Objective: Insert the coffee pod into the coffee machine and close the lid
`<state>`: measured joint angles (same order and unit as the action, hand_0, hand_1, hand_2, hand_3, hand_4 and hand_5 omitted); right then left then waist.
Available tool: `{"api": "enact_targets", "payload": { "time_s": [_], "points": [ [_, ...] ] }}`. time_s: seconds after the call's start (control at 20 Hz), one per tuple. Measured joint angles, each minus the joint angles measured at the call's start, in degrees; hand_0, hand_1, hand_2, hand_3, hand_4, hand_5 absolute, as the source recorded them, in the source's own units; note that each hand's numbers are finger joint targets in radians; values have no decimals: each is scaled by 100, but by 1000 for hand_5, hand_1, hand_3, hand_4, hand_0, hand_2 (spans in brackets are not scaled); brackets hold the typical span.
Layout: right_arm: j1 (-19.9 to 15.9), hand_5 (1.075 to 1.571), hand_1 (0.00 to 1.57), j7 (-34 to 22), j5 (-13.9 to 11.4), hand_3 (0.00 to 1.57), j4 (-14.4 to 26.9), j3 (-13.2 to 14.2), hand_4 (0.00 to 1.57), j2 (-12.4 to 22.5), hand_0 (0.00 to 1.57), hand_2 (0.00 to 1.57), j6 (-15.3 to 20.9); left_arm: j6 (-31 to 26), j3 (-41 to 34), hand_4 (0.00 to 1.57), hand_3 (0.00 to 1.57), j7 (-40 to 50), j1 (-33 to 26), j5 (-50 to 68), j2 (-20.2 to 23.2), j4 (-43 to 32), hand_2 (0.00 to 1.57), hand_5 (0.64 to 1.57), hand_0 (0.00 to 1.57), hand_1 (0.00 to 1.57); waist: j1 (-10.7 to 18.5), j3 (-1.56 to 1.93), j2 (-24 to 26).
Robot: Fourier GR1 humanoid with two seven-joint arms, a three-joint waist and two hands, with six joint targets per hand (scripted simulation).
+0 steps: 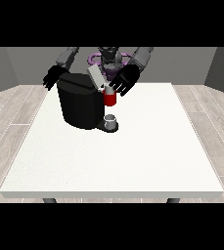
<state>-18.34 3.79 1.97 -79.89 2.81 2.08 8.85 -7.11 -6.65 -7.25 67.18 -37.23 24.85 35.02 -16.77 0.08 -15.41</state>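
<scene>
The black coffee machine [79, 105] stands on the table's far left-centre part. Its grey lid [95, 75] is tilted up at the top. A red thing at the machine [109, 99] sits at its front right. The hand at the view's right [125, 79] hovers just above and to the right of that red thing, close to the lid. A small pale grey thing [107, 89] shows at this hand's lower edge; I cannot tell what it is. The hand at the view's left [52, 78] hangs behind the machine's left corner with relaxed fingers, holding nothing.
A grey cup-like thing [111, 120] stands on the machine's dark base below the red thing. The white table [133, 156] stretches wide toward the camera and to the right. A grey floor surrounds it.
</scene>
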Motion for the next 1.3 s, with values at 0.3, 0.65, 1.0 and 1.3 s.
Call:
{"api": "enact_targets", "payload": {
  "time_s": [0.3,0.65,1.0,1.3],
  "points": [
    [42,1571,0,20,-9,0,-17,8,445,10,0,0,14,-82,-38,463,1089,12,2,8,-19,-48,1226,1571,1204,1204,-16,1,-4],
    [81,1571,0,-8,18,0,70,84,366,64,0,0,12,-55,73,403,956,-24,-49,-127,-103,1,1132,1571,1085,1085,74,6,58],
    [60,1571,0,90,31,0,145,141,438,61,0,0,51,-79,105,360,952,-59,1,-219,-67,35,1117,1571,1064,1064,119,3,39],
    [29,1571,0,7,42,0,-3,89,415,72,0,0,22,-163,138,0,0,-323,-54,-312,111,-18,0,1571,0,0,56,2,-6]
  ]
}}
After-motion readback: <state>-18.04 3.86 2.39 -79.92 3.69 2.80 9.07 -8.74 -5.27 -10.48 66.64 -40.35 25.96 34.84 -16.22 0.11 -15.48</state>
